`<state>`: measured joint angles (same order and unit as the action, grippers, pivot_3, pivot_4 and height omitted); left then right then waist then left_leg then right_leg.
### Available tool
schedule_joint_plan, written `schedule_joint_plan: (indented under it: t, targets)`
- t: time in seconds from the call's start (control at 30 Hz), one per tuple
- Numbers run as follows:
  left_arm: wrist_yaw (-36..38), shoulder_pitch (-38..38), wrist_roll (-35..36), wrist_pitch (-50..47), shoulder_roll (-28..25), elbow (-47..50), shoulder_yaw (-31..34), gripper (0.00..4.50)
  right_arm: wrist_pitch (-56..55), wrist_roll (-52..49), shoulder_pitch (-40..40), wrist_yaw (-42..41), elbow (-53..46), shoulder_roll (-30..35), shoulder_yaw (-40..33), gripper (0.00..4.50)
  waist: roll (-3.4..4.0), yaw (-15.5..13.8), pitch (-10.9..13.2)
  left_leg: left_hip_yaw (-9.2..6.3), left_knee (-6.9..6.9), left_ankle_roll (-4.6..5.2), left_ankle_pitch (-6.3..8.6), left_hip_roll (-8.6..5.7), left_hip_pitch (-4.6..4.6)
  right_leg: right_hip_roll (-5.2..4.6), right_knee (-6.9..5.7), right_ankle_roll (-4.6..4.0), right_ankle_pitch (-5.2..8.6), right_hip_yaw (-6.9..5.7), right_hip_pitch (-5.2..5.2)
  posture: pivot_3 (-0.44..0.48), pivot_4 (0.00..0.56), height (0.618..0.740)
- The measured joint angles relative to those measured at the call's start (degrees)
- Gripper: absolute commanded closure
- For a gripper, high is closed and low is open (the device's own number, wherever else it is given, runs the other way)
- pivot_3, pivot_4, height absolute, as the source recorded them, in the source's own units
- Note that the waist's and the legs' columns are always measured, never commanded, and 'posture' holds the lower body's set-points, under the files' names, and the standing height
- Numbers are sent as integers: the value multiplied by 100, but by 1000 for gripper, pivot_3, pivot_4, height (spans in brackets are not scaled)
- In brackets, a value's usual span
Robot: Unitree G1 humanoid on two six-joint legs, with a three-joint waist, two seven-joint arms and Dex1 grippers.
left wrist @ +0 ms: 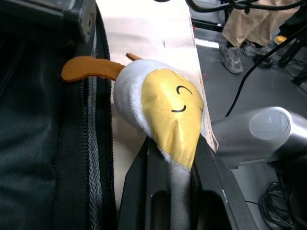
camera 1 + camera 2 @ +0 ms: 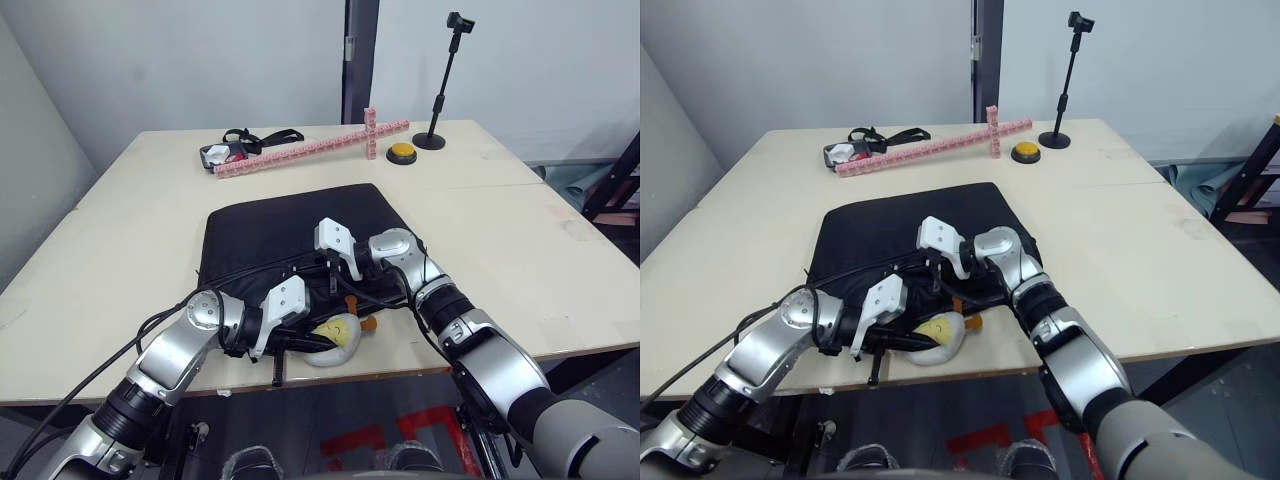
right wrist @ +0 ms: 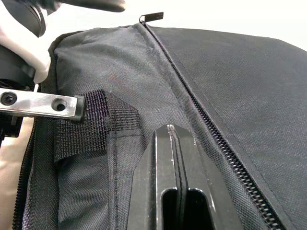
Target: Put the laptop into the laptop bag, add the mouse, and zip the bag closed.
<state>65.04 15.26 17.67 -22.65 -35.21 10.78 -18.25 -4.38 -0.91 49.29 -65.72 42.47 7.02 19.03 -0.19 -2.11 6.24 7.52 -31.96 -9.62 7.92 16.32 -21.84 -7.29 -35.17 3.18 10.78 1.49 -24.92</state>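
Left gripper [image 1: 170,158] pinches plush egg [image 1: 163,112]; laptop bag [image 2: 290,225] open.

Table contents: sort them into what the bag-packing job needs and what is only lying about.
Job:
- laptop bag, black, flat on the table, zipper running along its edge
- left gripper at the bag's near edge, right gripper over its middle

Lying about:
- plush egg toy, between the left fingers
- pink block cross
- yellow button
- black stand
- strapped device
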Motion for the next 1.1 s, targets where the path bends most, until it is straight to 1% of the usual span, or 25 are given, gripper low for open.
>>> schedule_joint_plan:
  t: [0.03,0.13,0.17,0.3,0.33,0.43,0.6,0.73,0.8,0.87,1.0,1.03,1.1]
  targets:
    - [0,-1,0,0,0,0,0,3295,1,0,0,0,-1,1,-1,4500,0,-2,0,0,0,0,0,0,0,0,0,0,0,0,0,0,150,740]
    - [12,-43,11,-1,-4,2,3,2179,7,-1,-1,1,-7,2,-20,4500,1,-3,1,0,0,0,0,0,-1,0,0,0,0,0,0,0,150,740]
    - [9,-55,14,-1,-4,4,7,1874,12,-2,-1,1,-11,1,-41,4500,1,-3,1,0,0,0,0,0,-1,0,0,0,0,0,0,0,150,740]
    - [-70,-108,75,-21,-1,30,110,369,120,-83,-2,4,-17,-17,-114,4500,3,-7,3,-1,0,0,0,0,-4,0,0,0,0,0,-3,0,150,740]
    - [-87,-121,100,-55,-8,61,173,86,139,-100,-1,15,-19,-22,-126,4500,4,-8,3,-1,0,0,0,0,-4,0,0,0,0,0,-3,0,150,740]
    - [-172,-205,293,-210,-56,294,417,35,198,-140,9,55,-11,-42,-183,4500,4,-10,4,0,0,0,0,0,-7,0,2,0,0,0,-6,0,150,740]
    - [-358,-461,799,-709,-220,772,1014,35,357,-262,58,74,14,-80,-336,4500,5,-11,7,1,0,-1,-1,0,-13,1,13,0,0,-1,-19,0,150,740]
    - [-462,-726,1150,-1005,-425,1183,1362,35,900,-579,63,37,-228,-99,-567,4500,8,-15,23,3,0,-3,-2,0,-21,1,24,0,0,-1,-23,0,150,740]
    - [-515,-963,1395,-1180,-649,1418,1756,35,1506,-887,62,-44,-725,25,-734,4500,8,-19,52,3,1,-5,-3,0,-37,2,30,0,0,-1,-39,0,150,740]
    - [-556,-1161,1573,-1315,-860,1533,2186,0,2031,-1167,64,-121,-1309,303,-928,3955,7,-35,56,3,9,-8,-5,0,-45,3,45,1,0,-6,-41,0,150,740]
    - [-591,-1508,2046,-1632,-1182,1666,3071,0,3005,-1667,63,-281,-2461,953,-1157,2629,5,-62,56,3,28,-3,-10,0,-49,6,77,4,-3,-14,-35,0,150,740]
    - [-594,-1586,2165,-1727,-1288,1672,3284,0,3169,-1756,62,-354,-2652,1160,-1179,2213,4,-71,56,3,30,-2,-10,0,-48,6,80,5,-3,-14,-33,0,150,740]
    - [-599,-1676,2355,-1894,-1448,1681,3651,0,3287,-1793,60,-464,-2809,1569,-1236,1592,3,-86,56,5,36,-3,-9,0,-45,6,85,5,-3,-15,-30,0,150,740]
